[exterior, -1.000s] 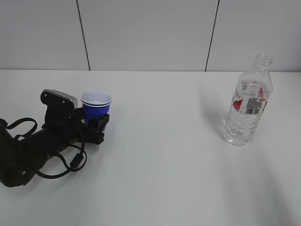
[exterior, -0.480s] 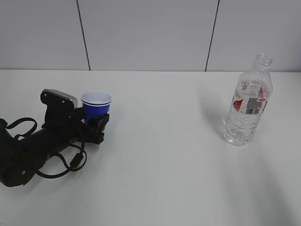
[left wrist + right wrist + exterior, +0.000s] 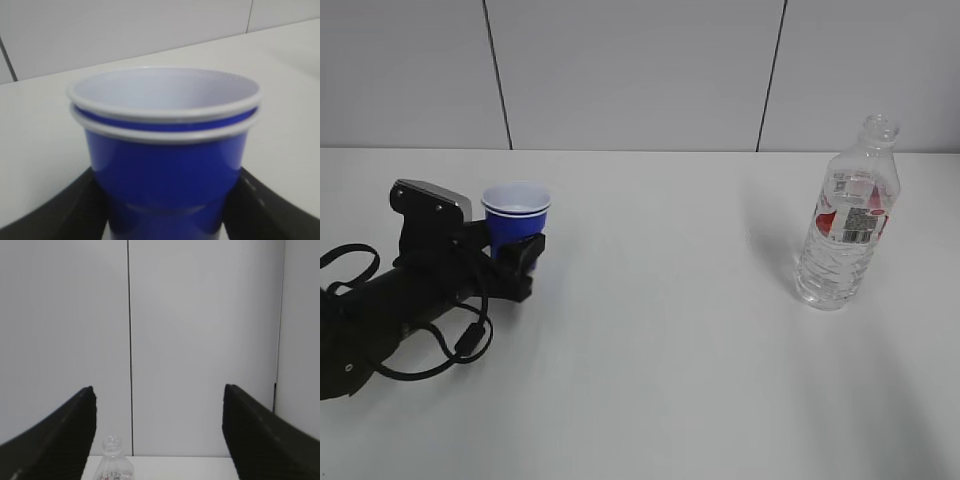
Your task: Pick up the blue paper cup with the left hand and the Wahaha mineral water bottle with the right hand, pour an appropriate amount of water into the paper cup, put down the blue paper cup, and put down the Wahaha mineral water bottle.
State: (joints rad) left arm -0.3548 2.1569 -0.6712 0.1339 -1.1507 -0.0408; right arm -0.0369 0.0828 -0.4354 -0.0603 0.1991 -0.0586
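While the left hand [image 3: 515,258] grips the blue paper cup [image 3: 516,222] on the left side of the white tabletop [image 3: 650,340], its black fingers [image 3: 82,200] press against the cup's lower sides, as the left wrist view shows. That cup stands upright, its white inside and two stacked white rims showing, and in the exterior view its base cannot be seen behind the hand, so whether it touches the tabletop cannot be told. Well apart, toward the far right, the Wahaha mineral water bottle [image 3: 846,222] stands upright and capless, with its red-and-white label band near the shoulder. From the right wrist view, the right hand [image 3: 160,435] is spread wide and holds nothing, with the bottle's neck low between its fingers and farther off.
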